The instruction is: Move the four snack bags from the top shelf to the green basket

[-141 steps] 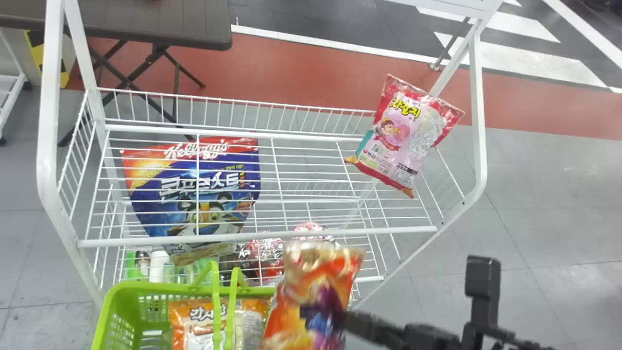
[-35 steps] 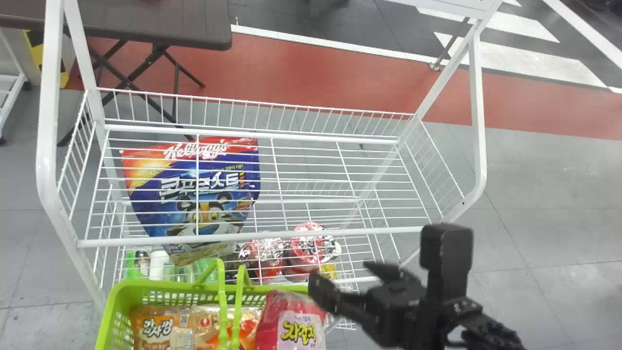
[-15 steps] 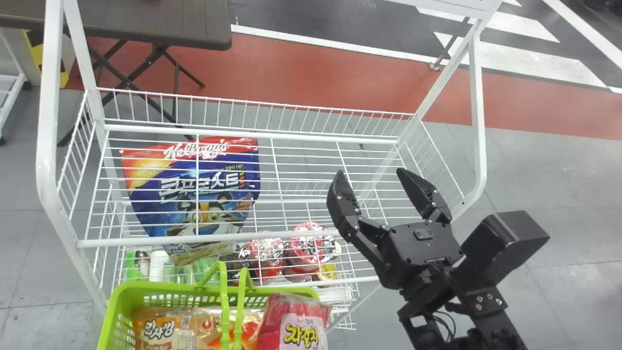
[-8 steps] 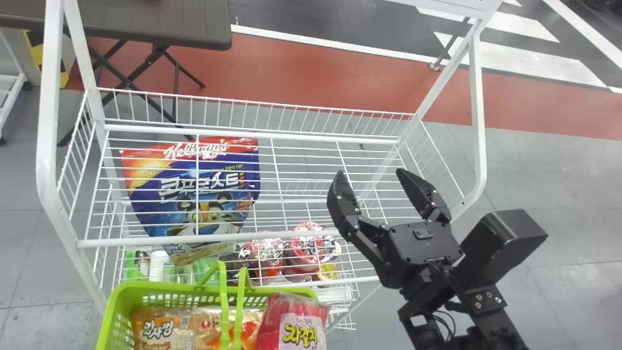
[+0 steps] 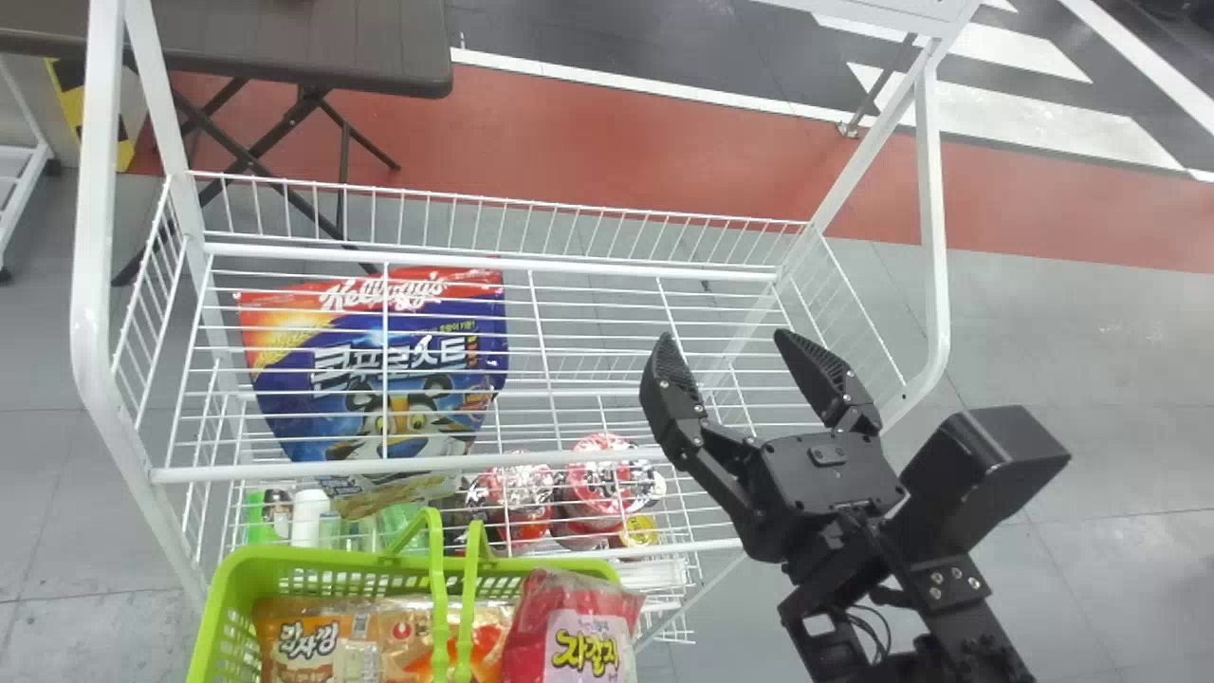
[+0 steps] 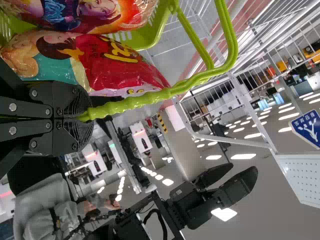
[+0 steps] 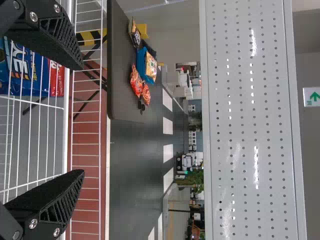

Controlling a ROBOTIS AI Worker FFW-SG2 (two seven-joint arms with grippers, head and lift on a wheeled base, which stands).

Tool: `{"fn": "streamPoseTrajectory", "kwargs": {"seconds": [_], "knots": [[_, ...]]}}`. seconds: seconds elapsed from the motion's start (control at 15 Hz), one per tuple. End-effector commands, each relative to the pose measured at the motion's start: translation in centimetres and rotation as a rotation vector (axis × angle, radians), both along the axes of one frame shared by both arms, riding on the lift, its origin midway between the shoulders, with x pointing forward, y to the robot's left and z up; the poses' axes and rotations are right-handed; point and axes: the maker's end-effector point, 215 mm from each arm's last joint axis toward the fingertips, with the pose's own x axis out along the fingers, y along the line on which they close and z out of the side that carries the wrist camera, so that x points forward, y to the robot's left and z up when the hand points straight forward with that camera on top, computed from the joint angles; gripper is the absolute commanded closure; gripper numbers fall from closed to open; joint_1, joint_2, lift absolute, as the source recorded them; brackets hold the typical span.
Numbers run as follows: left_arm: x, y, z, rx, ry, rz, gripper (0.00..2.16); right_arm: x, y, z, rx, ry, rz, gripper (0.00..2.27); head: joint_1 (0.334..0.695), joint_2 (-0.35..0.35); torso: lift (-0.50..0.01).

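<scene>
To the left of the right gripper (image 5: 726,341), the blue and red cereal bag (image 5: 379,327) bears the name "Kellogg's" and, under it, the big Korean word "콘푸로스트". Lower in the head view, also to the left of this gripper, two snack packs in the green basket (image 5: 285,558) have Korean names: "감자깡" on the orange bag (image 5: 308,650) and "자갈치" on the red bag (image 5: 577,621). Well apart from the left gripper (image 6: 82,117), a blue sign (image 6: 307,129) carries white Korean letters, too small to read surely, and far beyond the right gripper, a green and white sign (image 7: 313,97) shows an arrow.
</scene>
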Motion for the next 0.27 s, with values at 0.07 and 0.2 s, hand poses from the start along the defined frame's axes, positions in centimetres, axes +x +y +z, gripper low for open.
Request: {"fn": "streamPoseTrajectory", "kwargs": {"seconds": [0.07,0.2], "knots": [[-0.02,-0.08,0.07,-0.001,-0.001,-0.002,1.40,-0.04,-0.13,0.11,0.002,0.000,-0.002,0.08,0.695,-0.350,0.000],[-0.04,-0.09,0.10,-0.002,-0.002,-0.002,1.40,-0.03,-0.11,0.20,0.003,-0.002,-0.001,0.08,0.695,-0.350,0.000]]}}
